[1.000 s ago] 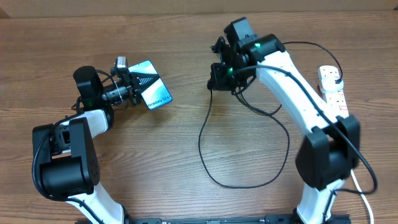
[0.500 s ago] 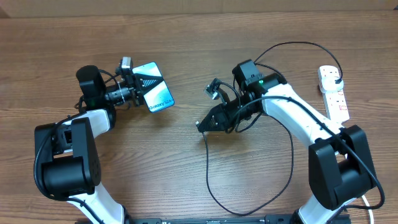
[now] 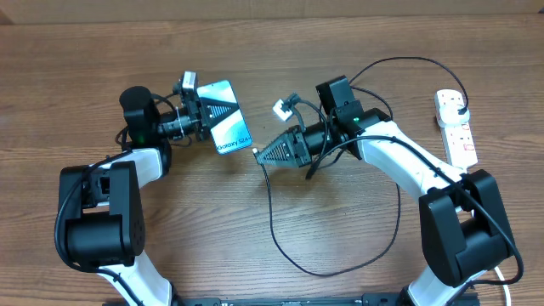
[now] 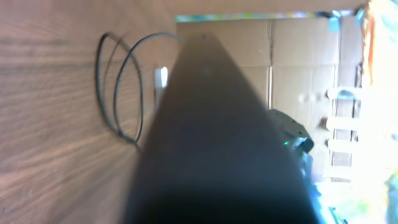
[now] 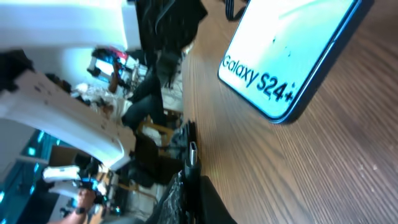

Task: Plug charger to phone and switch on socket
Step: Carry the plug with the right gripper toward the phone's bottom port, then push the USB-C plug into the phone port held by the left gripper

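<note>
My left gripper (image 3: 204, 121) is shut on the phone (image 3: 228, 127), which is tilted up with its light blue screen and black text facing right. In the left wrist view a dark shape (image 4: 211, 143) fills the middle of the frame. My right gripper (image 3: 265, 154) is shut on the charger's connector (image 3: 255, 152), a short gap right of the phone's lower end. In the right wrist view the connector tip (image 5: 192, 154) sticks out from the jaws and the phone (image 5: 292, 56) lies above it. The black cable (image 3: 280, 229) loops over the table. The socket (image 3: 455, 127) lies at the far right.
The thick white cord (image 3: 503, 263) runs down by the right arm's base. The table's far edge meets a cardboard wall (image 4: 298, 56) in the left wrist view. The black cable also shows there (image 4: 118, 87).
The left gripper has carried the phone right and slightly up. The right gripper has swung left and up with the connector, closing the gap to the phone's lower end.
</note>
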Robot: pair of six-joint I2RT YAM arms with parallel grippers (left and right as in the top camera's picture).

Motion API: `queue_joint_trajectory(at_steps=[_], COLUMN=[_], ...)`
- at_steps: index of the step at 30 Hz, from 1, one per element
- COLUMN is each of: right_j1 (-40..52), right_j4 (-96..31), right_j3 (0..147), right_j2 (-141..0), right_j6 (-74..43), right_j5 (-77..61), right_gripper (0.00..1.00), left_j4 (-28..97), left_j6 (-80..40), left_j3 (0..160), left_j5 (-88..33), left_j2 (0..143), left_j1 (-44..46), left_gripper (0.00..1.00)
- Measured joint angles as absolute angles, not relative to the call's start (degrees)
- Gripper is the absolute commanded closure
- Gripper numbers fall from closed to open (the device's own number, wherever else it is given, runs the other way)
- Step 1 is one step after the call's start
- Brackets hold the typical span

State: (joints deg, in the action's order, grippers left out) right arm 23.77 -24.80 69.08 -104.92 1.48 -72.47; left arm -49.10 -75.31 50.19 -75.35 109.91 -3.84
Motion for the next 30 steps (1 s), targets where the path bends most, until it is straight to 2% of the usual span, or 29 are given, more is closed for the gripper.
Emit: queue_joint_trajectory(at_steps=[6, 17, 23, 30], right_j1=[23.77, 23.77, 22.04, 12.69], right_j4=[-18.94, -16.75, -22.85, -40.56], right_j3=[68.97, 68.97, 68.97, 68.75], right_j2=[-104.92, -105.01, -105.25, -105.49], right_j6=[-10.68, -22.15, -21.21, -10.74], right_j5=[-72.64, -73.08, -76.07, -76.71], right_gripper=[0.96, 0.96, 0.96, 0.96], left_j4=[-55.68, -47.53, -45.67, -46.22], left_j6=[-81.45, -87.42, -88.36, -90.43], left_j3=[50.30, 50.33, 50.35, 55.90], left_j5=[-72.97, -69.45, -67.37, -66.28], left_j2=[109.91, 109.91, 110.06, 116.27], left_j1=[-3.84, -3.38, -0.67, 3.88], left_gripper=[0.96, 0.96, 0.96, 0.96])
